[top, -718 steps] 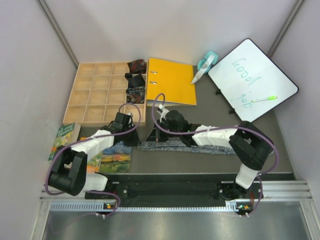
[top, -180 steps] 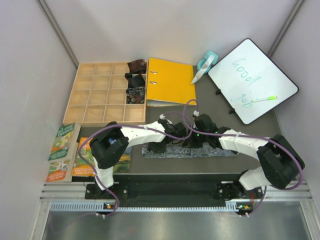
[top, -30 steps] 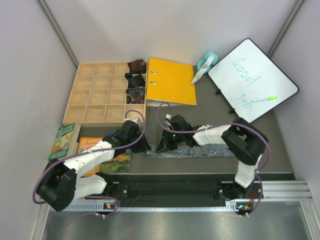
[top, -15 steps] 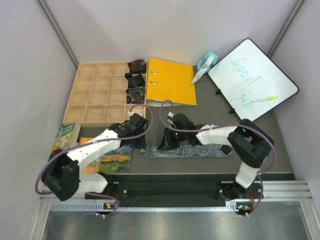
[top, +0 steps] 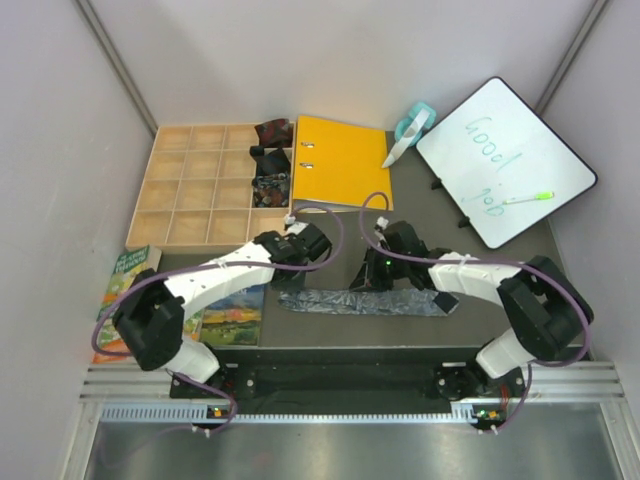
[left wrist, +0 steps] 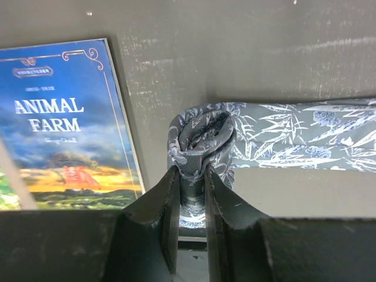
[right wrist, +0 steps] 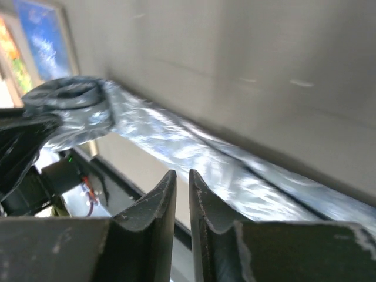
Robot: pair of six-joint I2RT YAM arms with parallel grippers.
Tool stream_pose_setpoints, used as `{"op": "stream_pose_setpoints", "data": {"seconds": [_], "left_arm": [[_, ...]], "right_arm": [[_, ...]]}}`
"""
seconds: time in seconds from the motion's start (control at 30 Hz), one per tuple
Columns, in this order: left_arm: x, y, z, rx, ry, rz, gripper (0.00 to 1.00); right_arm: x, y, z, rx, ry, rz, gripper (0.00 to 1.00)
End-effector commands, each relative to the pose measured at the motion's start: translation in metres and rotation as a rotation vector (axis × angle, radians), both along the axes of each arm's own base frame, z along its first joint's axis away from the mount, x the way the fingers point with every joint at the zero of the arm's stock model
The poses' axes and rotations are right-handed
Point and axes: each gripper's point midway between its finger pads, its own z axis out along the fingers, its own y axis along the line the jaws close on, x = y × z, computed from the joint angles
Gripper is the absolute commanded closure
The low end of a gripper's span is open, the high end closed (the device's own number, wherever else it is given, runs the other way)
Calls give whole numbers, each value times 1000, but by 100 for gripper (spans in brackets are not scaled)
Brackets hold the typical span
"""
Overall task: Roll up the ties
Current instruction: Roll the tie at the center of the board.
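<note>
- Grey-blue tie (left wrist: pixel 305 132) stretches off to the right from its rolled end (left wrist: pixel 202 132).
- Left gripper (left wrist: pixel 189 173) pinches that rolled end; right gripper (right wrist: pixel 182 176), nearly closed and empty, hangs over the flat part.

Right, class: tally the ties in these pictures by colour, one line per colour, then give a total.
dark red tie: 1
black tie: 1
dark speckled tie: 1
grey-blue tie: 1
Total: 4
</note>
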Motion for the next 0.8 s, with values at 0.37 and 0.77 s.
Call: {"op": "stream_pose_setpoints", "data": {"seconds": [0.37, 0.77], "left_arm": [[0, -13, 0, 293, -41, -69, 85], [2, -49, -18, 409, -35, -104, 84]], "right_arm": [[23, -118, 26, -148, -317, -440, 81], [20, -145, 31, -147, -435, -543, 75]]}}
